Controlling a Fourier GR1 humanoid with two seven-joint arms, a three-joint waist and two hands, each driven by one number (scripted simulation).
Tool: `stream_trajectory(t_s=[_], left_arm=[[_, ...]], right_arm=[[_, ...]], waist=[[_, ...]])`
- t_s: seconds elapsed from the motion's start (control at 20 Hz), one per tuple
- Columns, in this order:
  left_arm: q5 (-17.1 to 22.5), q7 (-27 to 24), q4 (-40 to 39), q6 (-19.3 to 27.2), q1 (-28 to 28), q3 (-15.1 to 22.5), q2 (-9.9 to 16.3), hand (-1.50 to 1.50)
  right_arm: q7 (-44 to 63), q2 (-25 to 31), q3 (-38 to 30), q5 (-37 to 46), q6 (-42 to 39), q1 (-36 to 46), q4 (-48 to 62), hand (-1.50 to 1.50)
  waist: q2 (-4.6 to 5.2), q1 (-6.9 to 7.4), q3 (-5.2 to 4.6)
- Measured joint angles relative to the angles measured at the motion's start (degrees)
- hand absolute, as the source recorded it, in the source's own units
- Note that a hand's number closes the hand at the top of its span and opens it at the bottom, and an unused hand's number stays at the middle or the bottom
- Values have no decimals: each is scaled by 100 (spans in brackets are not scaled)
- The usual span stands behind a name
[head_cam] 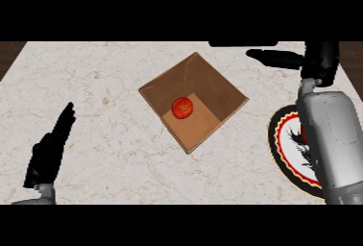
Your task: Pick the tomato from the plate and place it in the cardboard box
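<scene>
One tomato (pixel 183 107) lies inside one cardboard box (pixel 212 86) mid-desk (pixel 106 72). One plate (pixel 287 144) sits right. Two hands: left hand (pixel 50 146) near-left with straight fingers, right hand (pixel 297 58) far-right with relaxed fingers, holding nothing.

My left hand (pixel 48 149) was black throughout, fingers and thumb alike. My right hand (pixel 297 58) was black as well, carried on a pale grey forearm (pixel 332 139) with a lighter sheen along its upper face. Just left of my right fingers lay the cardboard box (pixel 212 86), its walls mid-brown and its floor a lighter tan. Inside it the tomato (pixel 183 107) was bright red with a small yellowish spot at its centre. Below my right fingers the plate (pixel 284 139) showed a black rim, a yellow scalloped line, a red ring and a white centre with black marks. The counter (pixel 106 72) was cream marble with faint brownish veins.
</scene>
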State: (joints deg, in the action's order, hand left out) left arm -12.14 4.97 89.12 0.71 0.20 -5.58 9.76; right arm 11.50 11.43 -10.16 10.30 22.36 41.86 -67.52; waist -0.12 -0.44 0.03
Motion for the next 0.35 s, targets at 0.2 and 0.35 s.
stream_trajectory(t_s=[0.2,0.35], left_arm=[[-125,-47,-5,103,63,102,-112,0],[-57,0,174,22,165,50,-49,0]], right_arm=[[-128,585,-511,-575,-601,-592,-509,-150],[-356,999,-888,-1021,-1175,-1116,-719,-150]], waist=[[-4,-24,-1],[-4,-12,0]])
